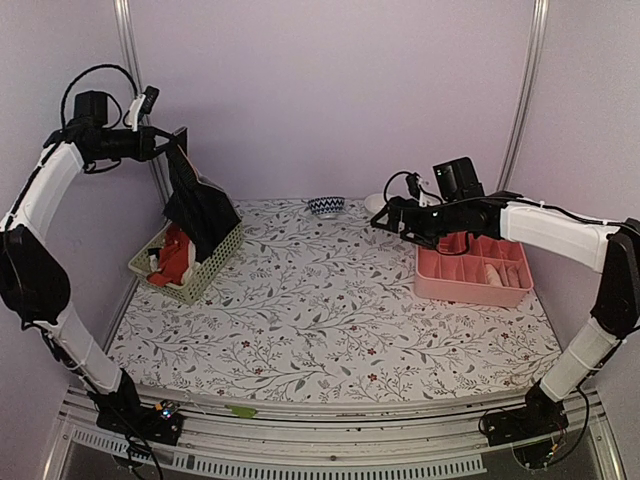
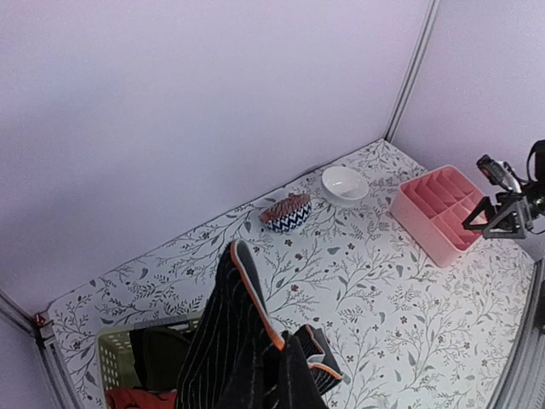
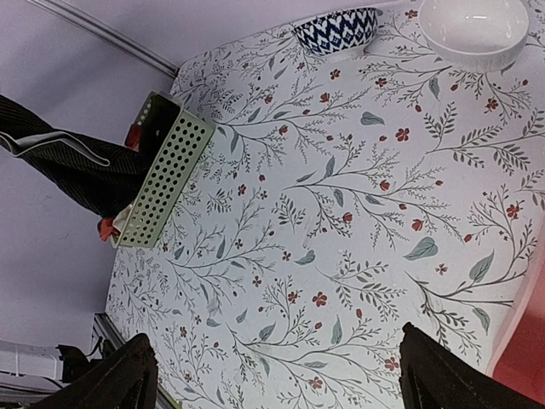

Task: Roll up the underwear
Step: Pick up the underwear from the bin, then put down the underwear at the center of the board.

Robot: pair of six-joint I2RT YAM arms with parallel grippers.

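Observation:
The black ribbed underwear (image 1: 200,208) with orange trim hangs from my left gripper (image 1: 176,146), which is shut on its top edge, high above the left side of the table. In the left wrist view the cloth (image 2: 228,341) drapes down and shows behind the fingers. It also shows in the right wrist view (image 3: 75,166). Its lower end hangs over the pale green basket (image 1: 205,272). Red-orange underwear (image 1: 176,256) lies inside that basket. My right gripper (image 1: 396,221) hovers open over the table's right half, with nothing between its fingers (image 3: 281,379).
A pink divided tray (image 1: 430,282) stands on the right, under the right forearm. A blue patterned bowl (image 1: 326,206) and a white bowl (image 1: 375,203) stand at the back edge. Walls enclose the table on the left, back and right.

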